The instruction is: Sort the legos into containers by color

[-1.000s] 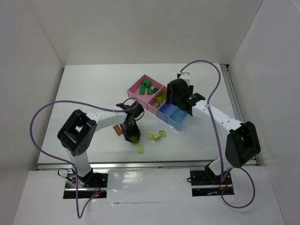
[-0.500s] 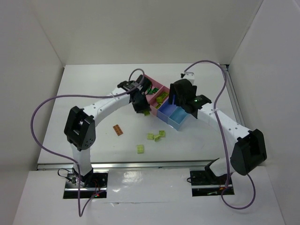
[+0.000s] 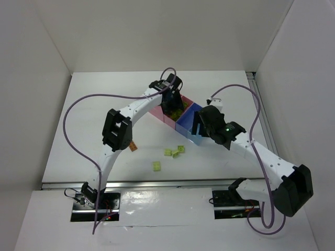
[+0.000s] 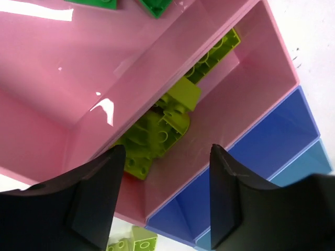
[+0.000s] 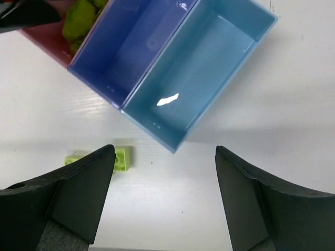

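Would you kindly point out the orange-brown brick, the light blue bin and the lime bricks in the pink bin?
orange-brown brick (image 3: 133,147), top external view, its top face.
light blue bin (image 5: 209,57), right wrist view, its bare floor.
lime bricks (image 4: 157,133), left wrist view, the largest piece of the pile.

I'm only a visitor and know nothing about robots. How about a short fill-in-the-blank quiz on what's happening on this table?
The left end effector hangs open over a pink bin of ____ bricks. The periwinkle bin and the light blue bin are both ____. The right end effector holds ____.
Missing words: lime; empty; nothing.
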